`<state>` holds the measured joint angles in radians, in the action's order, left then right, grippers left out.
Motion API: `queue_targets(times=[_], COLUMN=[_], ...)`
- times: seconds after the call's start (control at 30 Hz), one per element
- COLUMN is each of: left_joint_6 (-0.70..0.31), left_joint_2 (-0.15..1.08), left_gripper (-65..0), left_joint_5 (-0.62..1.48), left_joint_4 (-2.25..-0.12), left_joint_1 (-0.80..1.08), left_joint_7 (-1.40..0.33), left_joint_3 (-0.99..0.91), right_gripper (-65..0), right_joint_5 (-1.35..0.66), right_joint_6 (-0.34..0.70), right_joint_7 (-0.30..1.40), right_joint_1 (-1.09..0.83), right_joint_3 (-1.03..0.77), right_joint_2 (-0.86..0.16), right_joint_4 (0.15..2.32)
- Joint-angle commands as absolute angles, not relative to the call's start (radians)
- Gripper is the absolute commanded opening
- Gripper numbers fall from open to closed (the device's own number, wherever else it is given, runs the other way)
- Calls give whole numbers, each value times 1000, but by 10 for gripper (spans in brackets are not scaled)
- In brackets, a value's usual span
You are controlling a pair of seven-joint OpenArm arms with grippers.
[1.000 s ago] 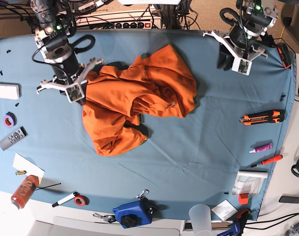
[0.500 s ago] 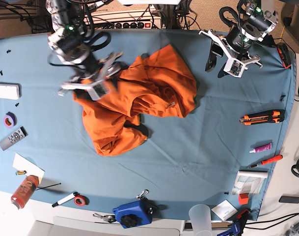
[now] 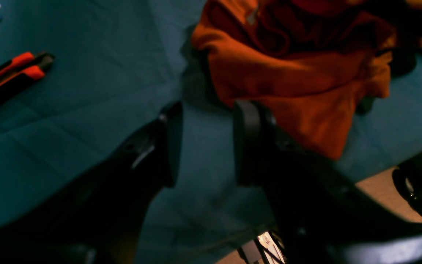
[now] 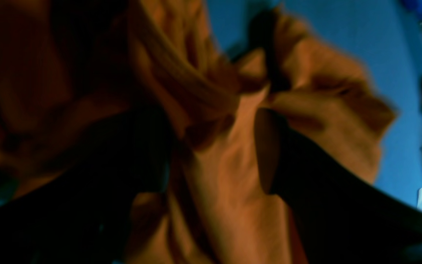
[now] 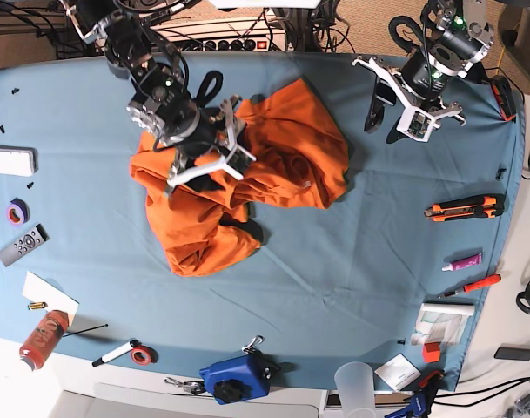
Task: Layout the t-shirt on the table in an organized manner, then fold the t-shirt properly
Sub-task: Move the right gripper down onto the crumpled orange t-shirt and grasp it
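Orange and crumpled, heaped rather than spread: t-shirt (image 5: 256, 165) on the desk (image 5: 352, 261), left of centre and toward the far edge in the base view. Folds over itself in thick ridges, drops one lobe toward the near side, shows a small white tag (image 5: 302, 185) on the right part of the heap.

Above the upper left of that heap: right gripper (image 5: 204, 161), spread wide. Seen blurred from the right wrist view (image 4: 214, 146) with both dark fingers (image 4: 288, 172) standing apart and orange cloth bunched between and beneath them. No fold is caught; looks too wide for a pinch. Cannot tell whether any fold is touched.

Near the far right corner of the desk, well apart from the t-shirt: left gripper (image 5: 395, 113), parted to a moderate gap, holding nothing. Shows only bare blue-teal cloth between the fingers in the left wrist view (image 3: 205, 143), with the t-shirt's edge (image 3: 291, 73) beyond the fingertips.

Along the right side of the desk: orange-and-black utility knife (image 5: 465, 208), purple tube (image 5: 462, 261), red-handled tool (image 5: 473, 285). Along the left side: white box (image 5: 10, 161), purple tape roll (image 5: 17, 211), grey remote (image 5: 23, 245), orange bottle (image 5: 43, 338). At the near edge: marker (image 5: 117, 352), blue device (image 5: 236, 379), clear cup (image 5: 356, 383).
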<state>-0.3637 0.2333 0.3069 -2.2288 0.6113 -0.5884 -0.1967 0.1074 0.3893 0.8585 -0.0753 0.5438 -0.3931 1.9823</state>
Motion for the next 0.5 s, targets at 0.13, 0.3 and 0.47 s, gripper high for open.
queue_targets(times=[0.13,0.3,0.47], left_joint_6=[-364,-364,-364], left_joint_2=[237,234,233], left_gripper=[-409,-409,-409], left_joint_5=[318,318,318], left_joint_4=[-2245,-2245,-2245], left_joint_1=[614,614,614], left_joint_7=[-559,-559,-559], left_joint_3=[-199,-199,-199], right_gripper=[-299,-299,-299], right_joint_5=[111,69,72], right_joint_6=[384,385,384], right_joint_7=[826,823,814], right_joint_1=[-24,-17,24], right_joint_3=[540,540,540], right_joint_2=[-398,-398,-394], right_joint_4=[2000,1992,1906])
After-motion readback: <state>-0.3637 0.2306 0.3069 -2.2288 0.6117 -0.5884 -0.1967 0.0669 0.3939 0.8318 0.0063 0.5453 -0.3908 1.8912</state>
